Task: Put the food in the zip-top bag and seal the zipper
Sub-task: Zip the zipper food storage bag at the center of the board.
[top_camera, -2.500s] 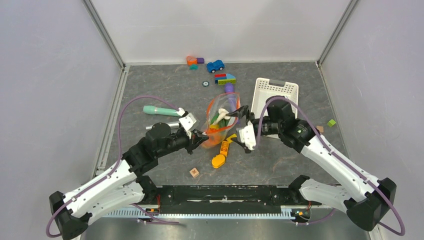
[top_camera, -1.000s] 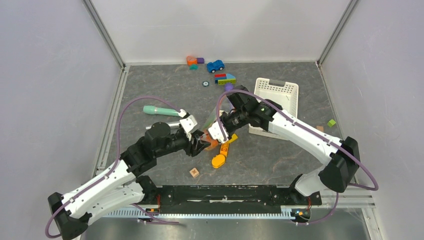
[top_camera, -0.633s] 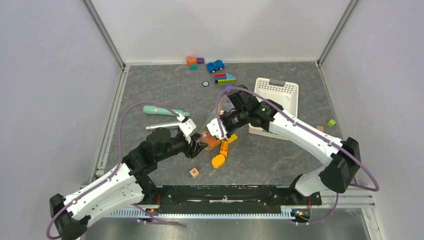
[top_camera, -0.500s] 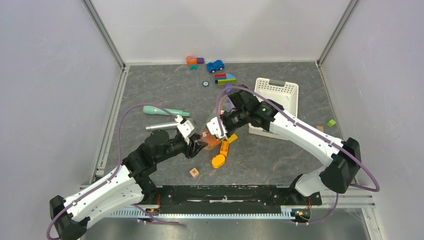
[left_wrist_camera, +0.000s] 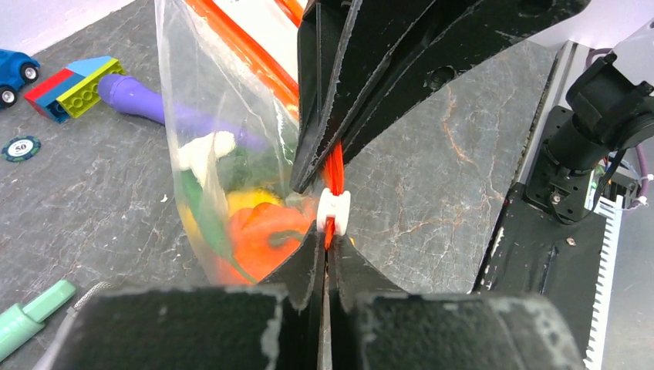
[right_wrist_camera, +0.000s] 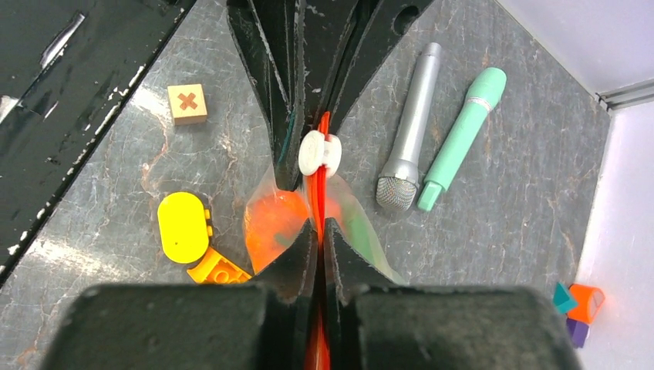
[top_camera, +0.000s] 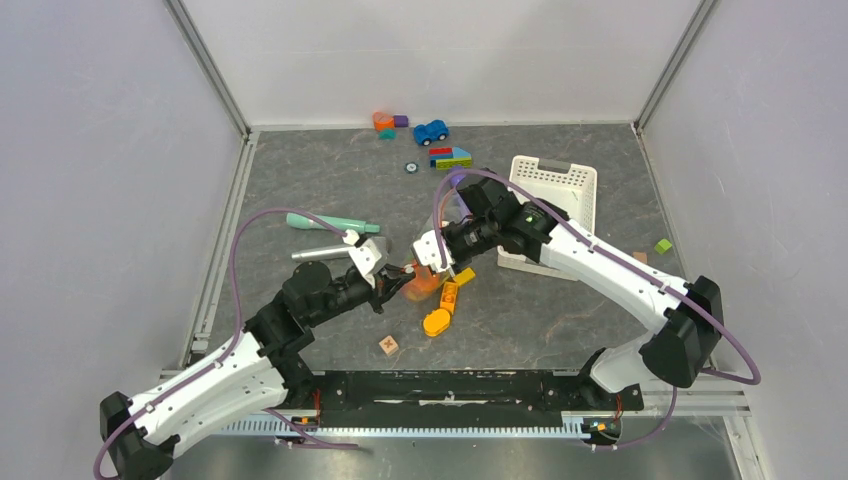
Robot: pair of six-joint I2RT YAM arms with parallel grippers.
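Bag (left_wrist_camera: pixel 224 116) clear; zipper (left_wrist_camera: pixel 334 166) orange-red, slider (left_wrist_camera: pixel 333 213) white. Inside: orange pumpkin (left_wrist_camera: pixel 262 235), yellow squash (left_wrist_camera: pixel 248 202), green beans (left_wrist_camera: pixel 194 206), white garlic (left_wrist_camera: pixel 203 149). Worktop (top_camera: pixel 330 180) grey, marbled. Basket (top_camera: pixel 572 183) white. Car (top_camera: pixel 431 131) blue. Cube (right_wrist_camera: pixel 187 102) tan, red cross.

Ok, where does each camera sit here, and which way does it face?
Top external: fixed above and behind the arms, looking down on the table; both arms show whole.
Left wrist: on the left arm, looking along its left gripper, past the zip-top bag, at the right gripper facing it.
Right wrist: on the right arm, looking the opposite way; own fingers below, the left arm's above.
Shared: both wrist views show the white slider on the zipper between the grippers' tips.
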